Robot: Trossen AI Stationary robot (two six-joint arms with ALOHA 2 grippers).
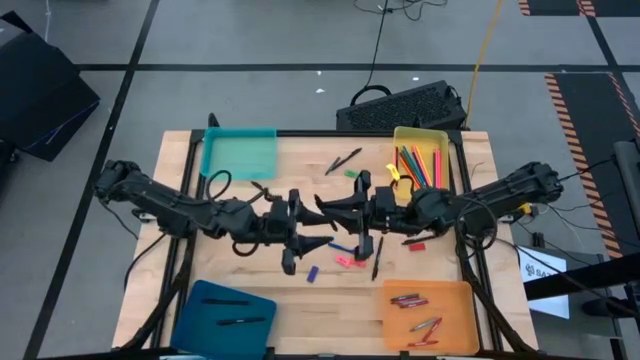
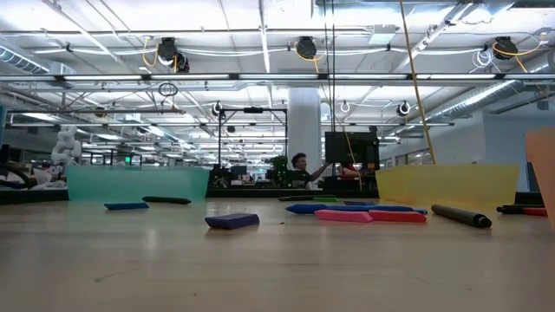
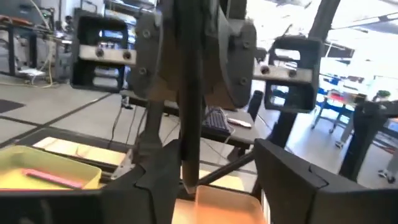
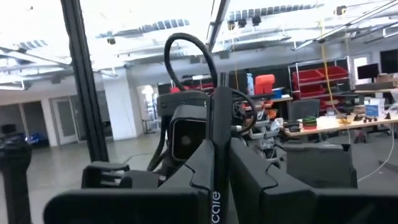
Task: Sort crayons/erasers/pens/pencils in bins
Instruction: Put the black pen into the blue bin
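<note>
High view: both arms reach in from the sides and meet over the middle of the table (image 1: pixel 300 300), nose to nose.
Right gripper (image 4: pixel 219 158): clenched on a dark pen (image 3: pixel 189 81), which stands upright above the table.
Left gripper (image 3: pixel 217 158): fingers spread wide; the pen rises just beside one finger (image 3: pixel 158 177), the other well apart from it.
Bins: teal bin (image 1: pixel 240 152) and yellow bin (image 1: pixel 422 135) at the far corners, dark blue bin (image 1: pixel 200 320) and orange bin (image 1: pixel 455 300) at the near ones.
Contents: pencils (image 1: pixel 418 165) in yellow, crayons (image 1: pixel 408 299) in orange, two pens (image 1: pixel 240 321) in dark blue.
Loose on the table: several pens (image 1: pixel 343 160), a green eraser (image 1: pixel 352 172), a red eraser (image 1: pixel 417 245), a pink eraser (image 1: pixel 350 261), a blue eraser (image 1: pixel 312 273) (all near the grippers).
In the way: the arms hide part of the table's middle from above.
</note>
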